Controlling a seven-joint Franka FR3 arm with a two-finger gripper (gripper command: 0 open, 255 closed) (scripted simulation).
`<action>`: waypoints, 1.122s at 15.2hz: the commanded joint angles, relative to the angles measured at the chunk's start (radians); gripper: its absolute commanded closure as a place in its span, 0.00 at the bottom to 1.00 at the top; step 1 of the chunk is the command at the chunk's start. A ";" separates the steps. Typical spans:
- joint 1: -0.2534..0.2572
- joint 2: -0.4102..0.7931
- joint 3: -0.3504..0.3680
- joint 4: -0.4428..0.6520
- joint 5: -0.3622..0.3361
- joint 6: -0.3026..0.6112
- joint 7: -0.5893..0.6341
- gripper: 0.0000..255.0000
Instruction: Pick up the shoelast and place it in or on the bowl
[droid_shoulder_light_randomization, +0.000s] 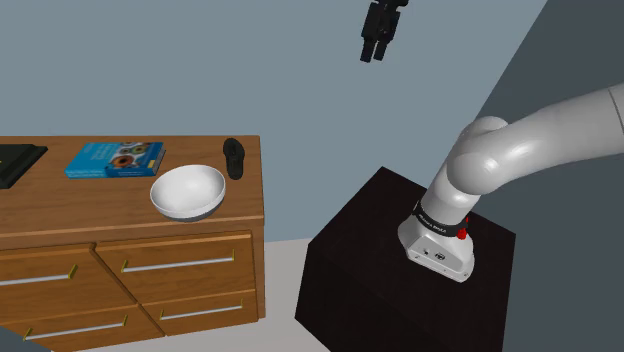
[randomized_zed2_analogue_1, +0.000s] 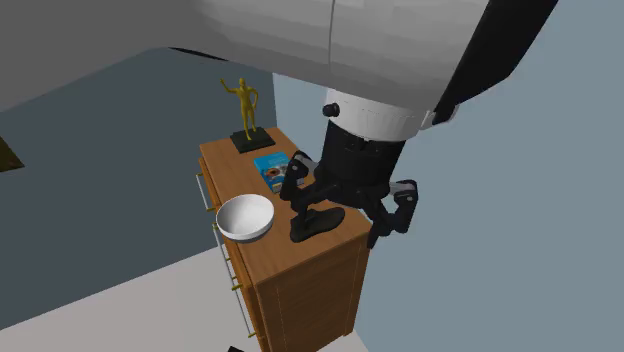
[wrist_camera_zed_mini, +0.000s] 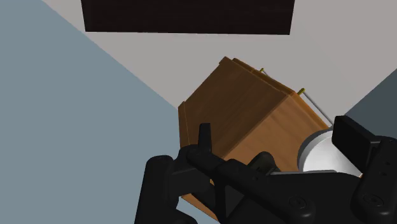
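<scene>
Up high, away from the dresser (droid_shoulder_light_randomization: 60, 215), your gripper (droid_shoulder_light_randomization: 375, 56) is hanging open, empty. Your black shoelast (droid_shoulder_light_randomization: 234, 157) is sitting just beside the white bowl (droid_shoulder_light_randomization: 190, 197).

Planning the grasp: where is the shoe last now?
In the shoulder view, the black shoe last stands on the wooden dresser near its right edge, just behind and right of the white bowl.

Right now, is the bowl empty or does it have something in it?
Empty. The bowl's white inside is bare, and the shoelast sits on the dresser beside it.
</scene>
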 joint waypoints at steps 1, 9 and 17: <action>0.000 0.000 0.000 0.000 0.000 0.000 0.000 0.00; 0.007 0.144 0.128 -0.088 0.031 0.295 0.131 0.00; -0.005 0.383 0.249 -0.074 0.003 0.573 0.283 0.00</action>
